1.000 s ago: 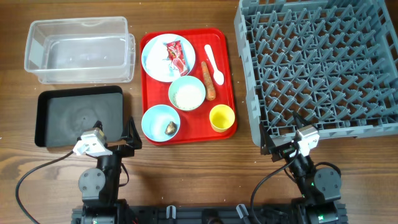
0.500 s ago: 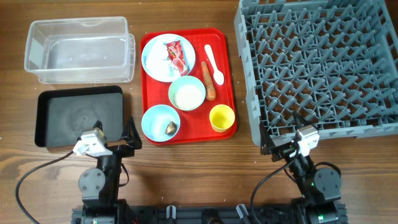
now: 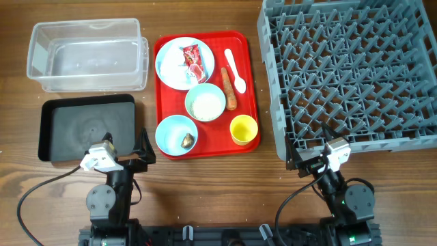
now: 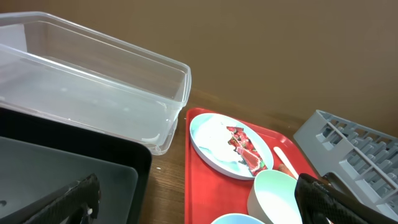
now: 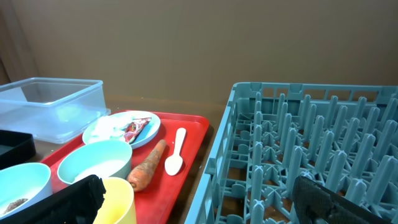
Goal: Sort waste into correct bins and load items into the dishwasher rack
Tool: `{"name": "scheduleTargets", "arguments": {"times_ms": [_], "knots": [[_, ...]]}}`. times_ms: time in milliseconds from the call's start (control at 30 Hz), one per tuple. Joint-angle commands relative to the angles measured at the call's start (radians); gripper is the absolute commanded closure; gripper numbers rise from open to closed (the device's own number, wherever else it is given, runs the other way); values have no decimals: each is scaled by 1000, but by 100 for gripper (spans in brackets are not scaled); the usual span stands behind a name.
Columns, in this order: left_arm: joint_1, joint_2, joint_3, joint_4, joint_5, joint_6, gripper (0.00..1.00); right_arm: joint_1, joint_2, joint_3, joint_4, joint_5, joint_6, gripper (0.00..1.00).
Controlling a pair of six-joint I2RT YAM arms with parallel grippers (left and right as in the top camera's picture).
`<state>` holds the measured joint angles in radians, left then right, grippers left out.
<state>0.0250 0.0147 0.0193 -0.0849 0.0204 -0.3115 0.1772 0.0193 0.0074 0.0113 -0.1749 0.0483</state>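
Note:
On the flat red tray [image 3: 166, 49] stand a pale blue plate [image 3: 168, 68] with a red snack wrapper [image 3: 192, 60] and white tissue, a pale green bowl [image 3: 205, 102] of rice, a pale blue bowl [image 3: 176, 134] with a brown lump [image 3: 187, 140], a yellow cup [image 3: 243, 128] and an orange carrot stick [image 3: 228, 87]. The clear tub [image 3: 87, 55] and black tray [image 3: 85, 126] lie at the left, the grey rack [image 3: 351, 72] at the right. My left gripper [image 3: 130, 158] and right gripper [image 3: 308, 158] hang open and empty above the table.
A white plastic spoon [image 3: 234, 70] lies on the red tray beside the carrot stick. Bare wooden table [image 3: 218, 191] runs along the front between the two arm bases. Cables trail from both arms at the near edge.

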Motion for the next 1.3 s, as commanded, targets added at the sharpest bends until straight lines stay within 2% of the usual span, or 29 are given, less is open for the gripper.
{"name": "scheduleTargets", "arguments": {"times_ms": [0,800,967,1000,1067,1167,1267], "knots": [[-6,-7,-9,3,-10,19,0,5,-9,-2,2,10,11,0],[-6,-7,-9,3,-10,19,0,5,-9,-2,2,10,11,0],[-6,-7,-9,18,-33,20,0,5,-9,-2,5,59,-35,1],[-6,-7,-9,19,-28,14,0,5,-9,-2,13,58,-28,0],[-6,-7,-8,31,97,13,0,5,-9,0,73,45,-22,0],[-6,8,54,38,114,21,0,5,8,109,99,23,-49,0],[-6,140,247,-93,113,73,0,5,137,305,46,16,-74,0]]}}
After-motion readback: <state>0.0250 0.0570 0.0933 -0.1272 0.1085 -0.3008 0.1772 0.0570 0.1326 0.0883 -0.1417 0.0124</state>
